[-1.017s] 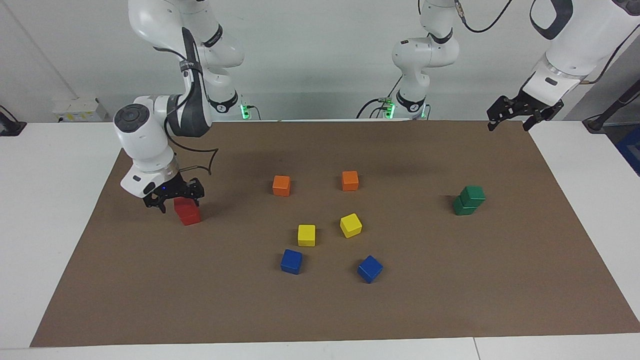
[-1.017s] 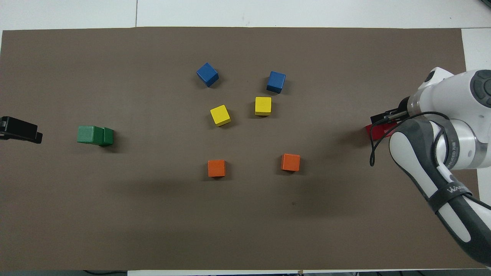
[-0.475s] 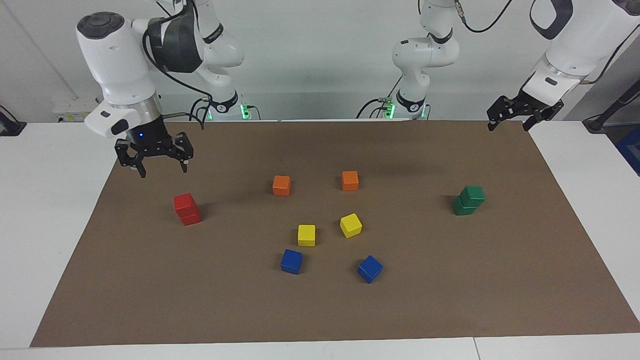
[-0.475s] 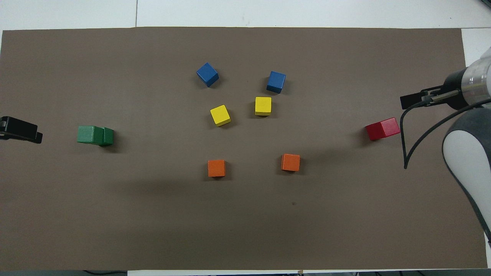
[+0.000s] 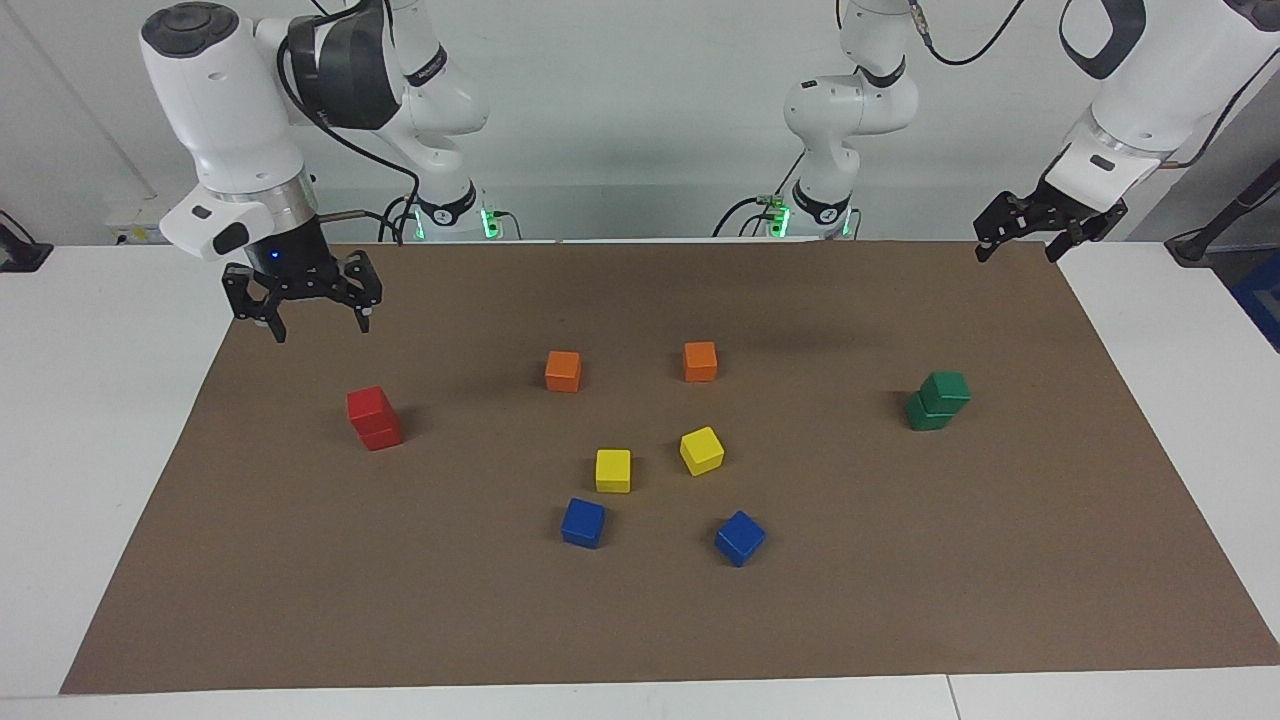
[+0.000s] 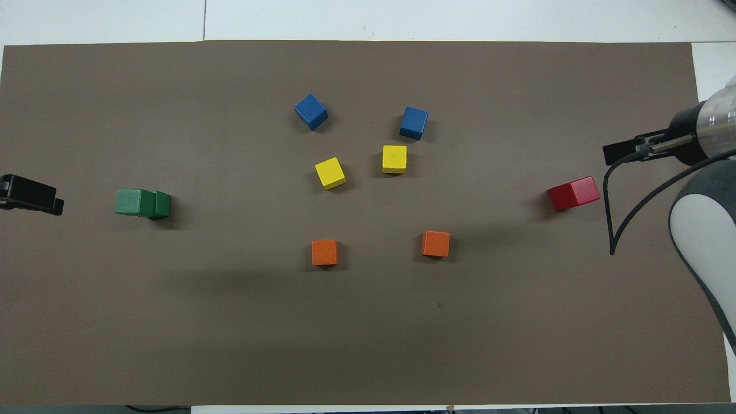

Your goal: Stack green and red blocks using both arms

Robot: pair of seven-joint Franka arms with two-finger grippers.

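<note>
Facing view, for your record: two bright red matte cubes (image 5: 374, 418) stacked at the right arm's end of the brown mat (image 5: 640, 620); right gripper (image 5: 304, 318), jaws spread and empty, raised clear above the mat edge beside them. A second ago it sat at the stack. Two dark green matte cubes (image 5: 938, 400) stacked, top one offset, at the left arm's end; left gripper (image 5: 1020, 245) waits, spread, unchanged.
</note>
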